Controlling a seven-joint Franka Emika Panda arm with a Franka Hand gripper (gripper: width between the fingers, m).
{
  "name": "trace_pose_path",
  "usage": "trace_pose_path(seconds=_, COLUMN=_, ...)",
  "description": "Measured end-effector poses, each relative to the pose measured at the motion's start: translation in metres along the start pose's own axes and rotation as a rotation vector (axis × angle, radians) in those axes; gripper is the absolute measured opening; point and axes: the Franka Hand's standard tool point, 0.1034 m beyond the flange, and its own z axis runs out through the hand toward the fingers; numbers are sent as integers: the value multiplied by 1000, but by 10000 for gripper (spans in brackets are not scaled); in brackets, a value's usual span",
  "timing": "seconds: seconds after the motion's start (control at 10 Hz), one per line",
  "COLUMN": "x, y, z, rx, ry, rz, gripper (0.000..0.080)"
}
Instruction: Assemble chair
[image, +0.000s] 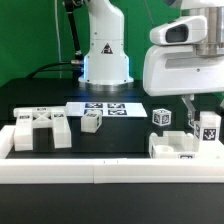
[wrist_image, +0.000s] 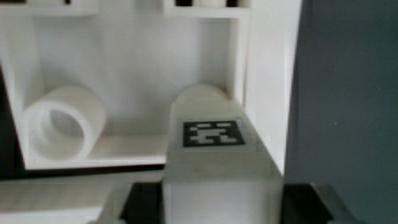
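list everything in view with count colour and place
marker board: 1, white with tags, middle
seat block: 1, white, exterior view's left
small block: 1, white, by the marker board
cube: 1, white, tagged, centre-right
low block: 1, white, front, exterior view's right
leg: 1, white, tagged, held, exterior view's right
rail: 1, white, front edge
table: 1, black
arm: 1, white, exterior view's right
hand: 1, dark fingers, shut on the leg

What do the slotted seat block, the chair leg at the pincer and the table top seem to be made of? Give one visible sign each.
Slotted seat block: probably hard white plastic, matte; chunky, uniform, crisp edges. Chair leg: likely the same plastic, smooth, carrying a printed black-and-white tag. Table top: black and matte; cloth, mat or board cannot be told.
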Motion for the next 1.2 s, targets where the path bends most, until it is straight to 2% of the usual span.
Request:
trace_pose_path(seconds=0.1, x=2, y=6, z=0, rx=-2, ry=14, rz=131, gripper=285)
trace_pose_path(seconds=0.5, x=6, y=20, z=-1, rx=-13, ry=24, rz=342, gripper=288)
trace_pose_path(seconds=0.6, x=6, y=21, z=-1, rx=-14, ry=24, rz=356, gripper=340)
trace_pose_path(seconds=0.7, x=6, y=21, z=-1, rx=-14, ry=24, rz=352, gripper=476)
trace_pose_path(seconds=0.8, x=6, y=21, z=-1, rx=-14, ry=24, rz=352, gripper=476)
trace_pose_path(seconds=0.9, x=6, y=21, z=-2, rx=-14, ry=24, rz=345, gripper=607)
trace_pose_path(seconds=1.1, x=-2, y=24, z=-15, rx=-10, ry=26, rz=297, gripper=647)
trace_pose_path(seconds=1.2, x=-7, y=32, z=-20, rx=-14, ry=25, rz=260, gripper=647)
